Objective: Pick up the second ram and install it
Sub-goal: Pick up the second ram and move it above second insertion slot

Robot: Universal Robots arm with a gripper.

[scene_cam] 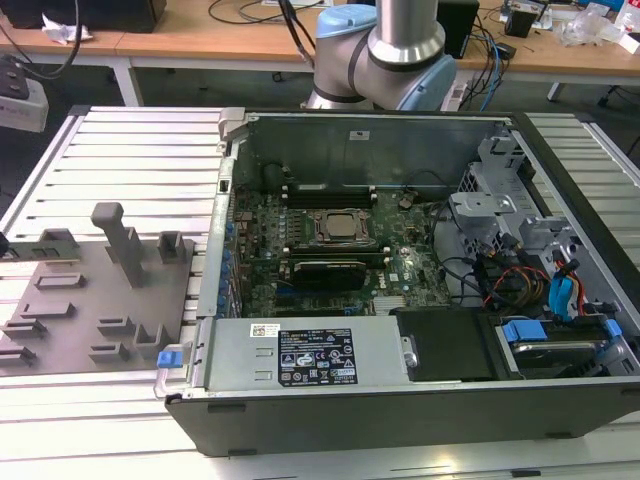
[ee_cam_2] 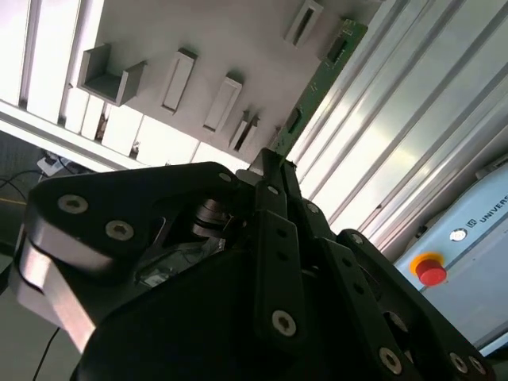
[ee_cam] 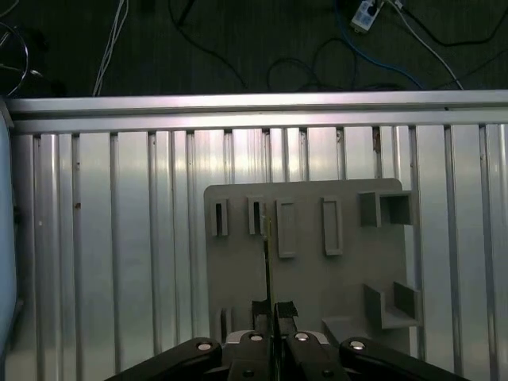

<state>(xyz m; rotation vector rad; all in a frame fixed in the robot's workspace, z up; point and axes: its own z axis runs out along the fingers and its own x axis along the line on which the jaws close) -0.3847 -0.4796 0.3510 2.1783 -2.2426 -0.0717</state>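
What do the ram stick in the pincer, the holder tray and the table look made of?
Ram stick: green circuit board, likely fibreglass laminate, matte, with dark chips. Holder tray: flat matte grey with crisp pockets, probably plastic. Table: ribbed bare metal, likely aluminium, judging by its bright streaky glare.

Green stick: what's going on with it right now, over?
Gripper shut on green stick. Stick over grey tray. Computer case open.
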